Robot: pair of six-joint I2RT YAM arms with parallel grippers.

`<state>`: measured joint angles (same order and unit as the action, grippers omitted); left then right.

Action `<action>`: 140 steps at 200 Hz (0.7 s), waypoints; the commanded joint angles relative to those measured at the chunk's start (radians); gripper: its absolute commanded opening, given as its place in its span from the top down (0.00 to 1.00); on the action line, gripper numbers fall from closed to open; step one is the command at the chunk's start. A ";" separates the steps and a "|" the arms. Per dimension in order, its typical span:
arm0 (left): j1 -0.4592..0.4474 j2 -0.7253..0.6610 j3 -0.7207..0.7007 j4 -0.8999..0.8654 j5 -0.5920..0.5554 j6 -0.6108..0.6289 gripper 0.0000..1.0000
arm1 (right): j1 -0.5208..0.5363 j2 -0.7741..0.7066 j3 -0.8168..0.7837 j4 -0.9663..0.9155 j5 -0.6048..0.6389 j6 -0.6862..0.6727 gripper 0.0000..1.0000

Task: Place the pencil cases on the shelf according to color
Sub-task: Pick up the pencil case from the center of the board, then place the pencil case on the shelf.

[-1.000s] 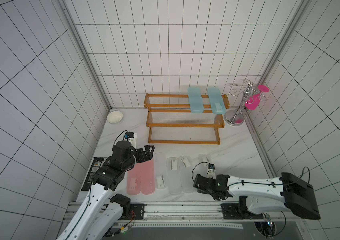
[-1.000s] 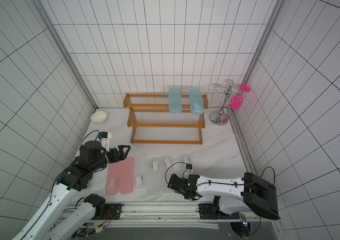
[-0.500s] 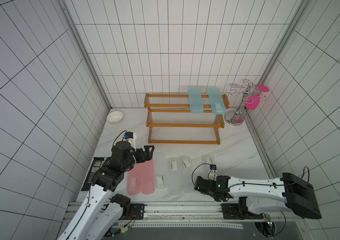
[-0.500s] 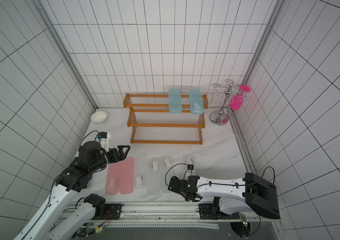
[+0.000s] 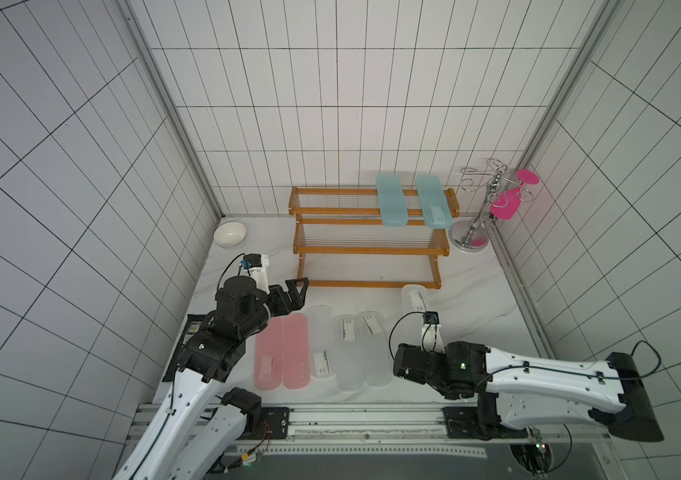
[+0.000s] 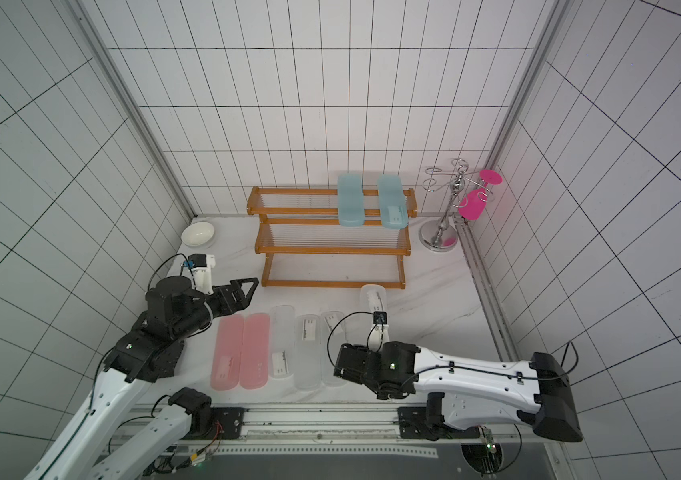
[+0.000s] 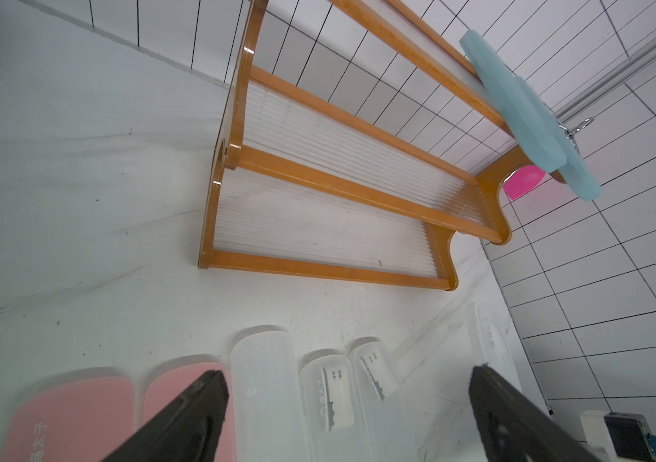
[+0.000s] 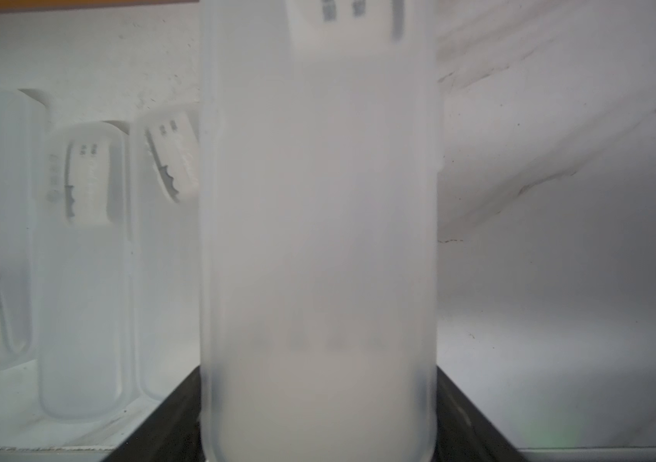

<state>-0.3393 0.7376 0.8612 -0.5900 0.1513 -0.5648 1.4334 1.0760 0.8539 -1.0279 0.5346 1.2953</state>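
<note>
Reading the table (image 5: 475, 316) in a top view as a clock face, with 6 at the robot's base rail and 12 at the back wall, the right gripper (image 8: 318, 376) is sitting low near 5 o'clock. Its jaws are pressing on both long sides of a frosted clear case (image 5: 412, 296), whose near end is filling the gap between them in the right wrist view. The labelled far end is pointing toward 12, close to the bottom rail of the shelf (image 5: 367, 250); whether this case is resting on the table I cannot tell. Toward 7 o'clock, three more clear cases (image 5: 347, 357) are lying flat side by side, and next to them two pink cases (image 5: 268, 357) are lying touching each other. A black packet (image 5: 190, 332) is showing partly under the left arm at 8 o'clock. The left gripper (image 7: 346, 376) is hovering near 9 o'clock, just past the pink cases' far ends, its jaws spread wide with nothing between them. Farther back, the shelf is standing at 12 o'clock, with a teal case (image 5: 390, 201) and a second teal case (image 5: 433, 201) lying apart across its top tier. A white bowl (image 5: 229, 233) is sitting at 10 o'clock. A chrome wire stand (image 5: 470, 239) carrying a pink stemmed cup (image 5: 505, 205) is standing at 2 o'clock.
</note>
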 commanded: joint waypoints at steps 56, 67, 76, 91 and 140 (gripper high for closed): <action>0.003 0.189 0.127 0.162 0.020 0.066 0.01 | -0.359 -0.117 0.170 0.097 -0.139 -0.520 0.30; 0.006 0.207 0.131 0.168 0.020 0.077 0.01 | -0.422 -0.089 0.194 0.129 -0.192 -0.573 0.30; 0.011 0.218 0.131 0.172 0.021 0.085 0.01 | -0.464 -0.051 0.221 0.150 -0.235 -0.619 0.30; 0.018 0.229 0.124 0.182 0.019 0.094 0.01 | -0.517 0.027 0.280 0.157 -0.268 -0.674 0.30; 0.041 0.225 0.087 0.199 0.028 0.103 0.01 | -0.660 0.192 0.408 0.209 -0.275 -0.788 0.30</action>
<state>-0.3111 0.9699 0.9623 -0.4210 0.1627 -0.4828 0.8333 1.2335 1.1782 -0.8726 0.2718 0.6117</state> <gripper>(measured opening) 0.985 0.769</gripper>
